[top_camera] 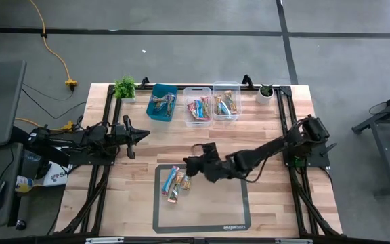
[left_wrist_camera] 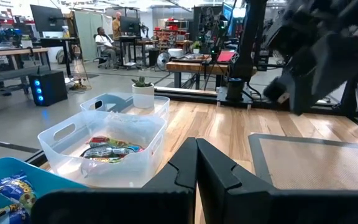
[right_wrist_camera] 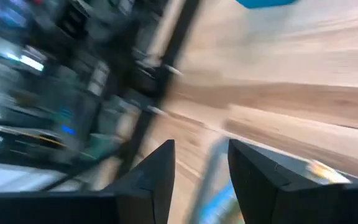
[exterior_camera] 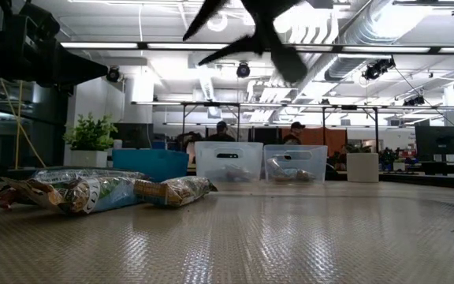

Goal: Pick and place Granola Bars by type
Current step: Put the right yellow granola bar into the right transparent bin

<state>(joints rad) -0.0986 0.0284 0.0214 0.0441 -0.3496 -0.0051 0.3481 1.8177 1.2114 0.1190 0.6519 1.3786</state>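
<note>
A: Granola bars [top_camera: 174, 184] in shiny multicoloured foil wrappers lie clustered on the grey mat [top_camera: 212, 210].
B: Right gripper [top_camera: 188, 165] hovers beside them, fingers apart, empty. Left gripper [top_camera: 143, 135] waits, pinched closed.

We see the right gripper [right_wrist_camera: 201, 180] from behind its own two dark fingers [right_wrist_camera: 151, 180], which stand apart with a clear gap between them and nothing held there. Beyond them lies the wooden table [right_wrist_camera: 291, 68], streaked with motion. Through the gap, against the table, runs a pale grey strip [right_wrist_camera: 211, 163] with a smear of light blue [right_wrist_camera: 219, 208] beside it. A teal shape [right_wrist_camera: 267, 3] sits at the table's far side. A dark frame post [right_wrist_camera: 166, 43] crosses beside the table, and past it the room is a blur.
</note>
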